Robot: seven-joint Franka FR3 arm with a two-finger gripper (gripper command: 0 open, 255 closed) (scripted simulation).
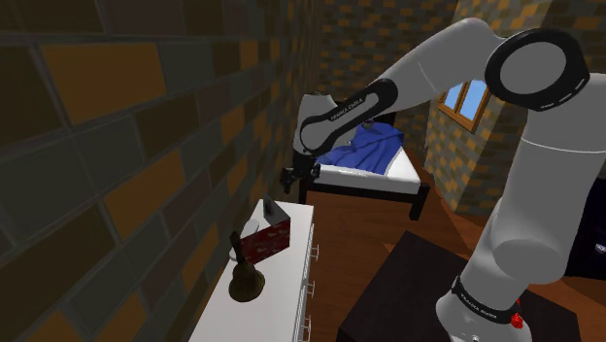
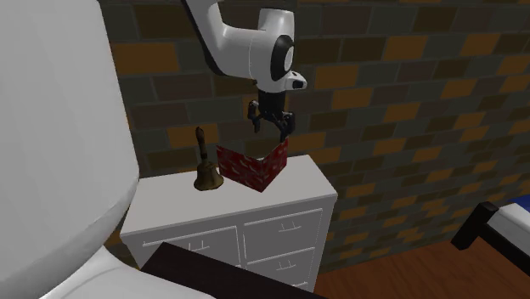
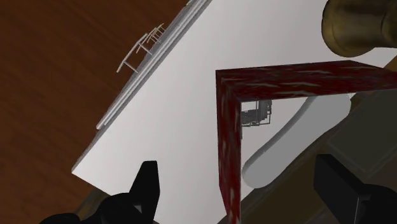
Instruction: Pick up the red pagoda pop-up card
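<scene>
At the second exterior view's centre, the claw [image 2: 271,129] is hovering wide open just above the red pop-up card [image 2: 253,166], which is standing on the white worktop [image 2: 301,183]; its upright panel is running between the fingers [image 3: 147,184], square to their closing line.

Shoulder view looks from behind the arm [image 1: 427,78], dresser [image 1: 282,284] at seven o'clock; second exterior view faces its drawers [image 2: 280,231]; wrist view looks down closely.

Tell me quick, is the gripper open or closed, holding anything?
Black two-finger gripper: open, holding nothing, poised above the red folded pop-up card.
</scene>
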